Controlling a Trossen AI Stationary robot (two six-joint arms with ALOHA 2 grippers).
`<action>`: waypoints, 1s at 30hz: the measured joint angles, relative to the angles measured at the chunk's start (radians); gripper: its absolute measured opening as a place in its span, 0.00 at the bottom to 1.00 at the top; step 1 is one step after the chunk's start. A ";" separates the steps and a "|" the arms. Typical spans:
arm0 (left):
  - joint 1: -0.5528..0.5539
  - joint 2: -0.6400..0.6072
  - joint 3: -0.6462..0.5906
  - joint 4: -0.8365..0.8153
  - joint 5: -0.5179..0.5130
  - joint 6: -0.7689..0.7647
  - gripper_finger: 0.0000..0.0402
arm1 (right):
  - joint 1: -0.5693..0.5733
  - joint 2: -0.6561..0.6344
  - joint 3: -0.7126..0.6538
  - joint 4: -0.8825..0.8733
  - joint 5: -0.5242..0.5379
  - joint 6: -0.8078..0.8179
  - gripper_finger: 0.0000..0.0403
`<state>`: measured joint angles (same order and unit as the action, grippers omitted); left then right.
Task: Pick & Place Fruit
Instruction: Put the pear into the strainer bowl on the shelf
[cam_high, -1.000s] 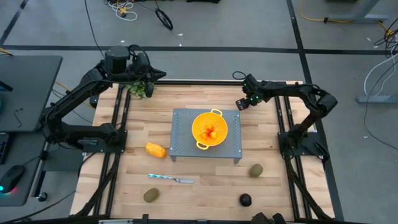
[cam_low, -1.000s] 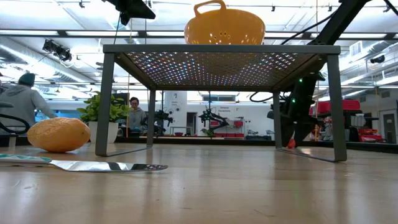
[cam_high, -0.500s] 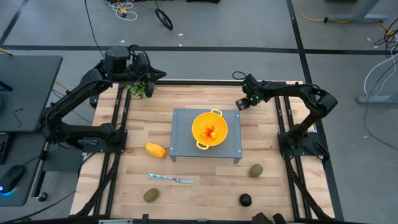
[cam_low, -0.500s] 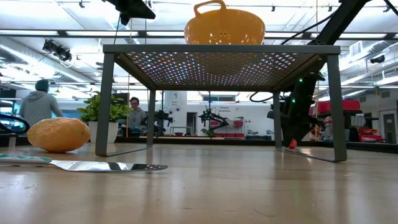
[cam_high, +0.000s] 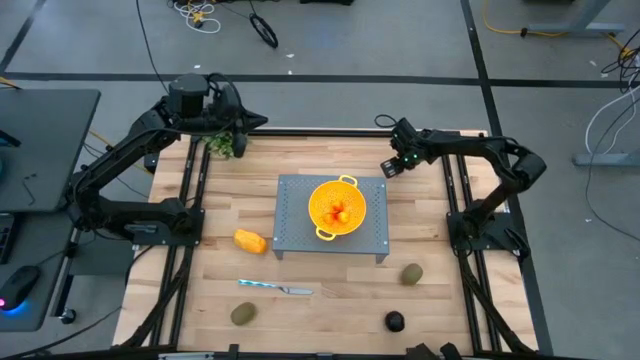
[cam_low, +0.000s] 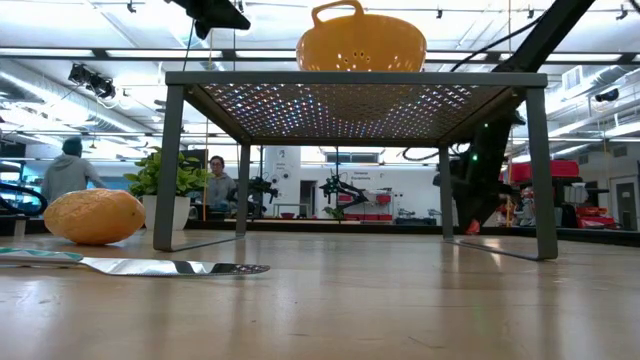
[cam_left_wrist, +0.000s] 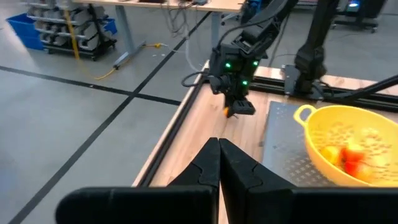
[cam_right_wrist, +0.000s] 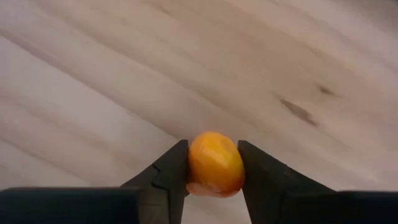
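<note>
My right gripper (cam_right_wrist: 213, 180): clamped on one orange ball (cam_right_wrist: 214, 163), just over the table (cam_high: 330, 285) beside the rack's (cam_high: 292, 235) far right corner. My left gripper (cam_left_wrist: 219, 163): closed, empty, raised at far left.

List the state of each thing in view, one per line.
Right hand: shut on an orange ball, just above the table.
Left hand: shut, empty, at the table's far left corner.
Colander: upright on the rack, fruit inside.
Mango, two kiwis, black fruit, knife: lying loose on the table.
</note>
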<state>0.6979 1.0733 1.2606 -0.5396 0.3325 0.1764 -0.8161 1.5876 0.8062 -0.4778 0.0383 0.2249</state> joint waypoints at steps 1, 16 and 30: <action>0.000 0.000 0.000 0.000 0.018 0.000 0.01 | 0.000 -0.019 0.000 -0.011 0.004 -0.004 0.32; -0.005 -0.008 0.002 0.039 0.047 -0.001 0.00 | 0.001 -0.310 0.000 -0.050 0.100 -0.102 0.32; -0.205 -0.008 0.001 0.149 -0.141 -0.103 0.00 | 0.005 -0.333 0.000 -0.033 0.037 -0.143 0.32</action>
<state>0.4933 1.0657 1.2617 -0.3906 0.1915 0.0736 -0.8112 1.2545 0.8062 -0.5111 0.0755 0.0814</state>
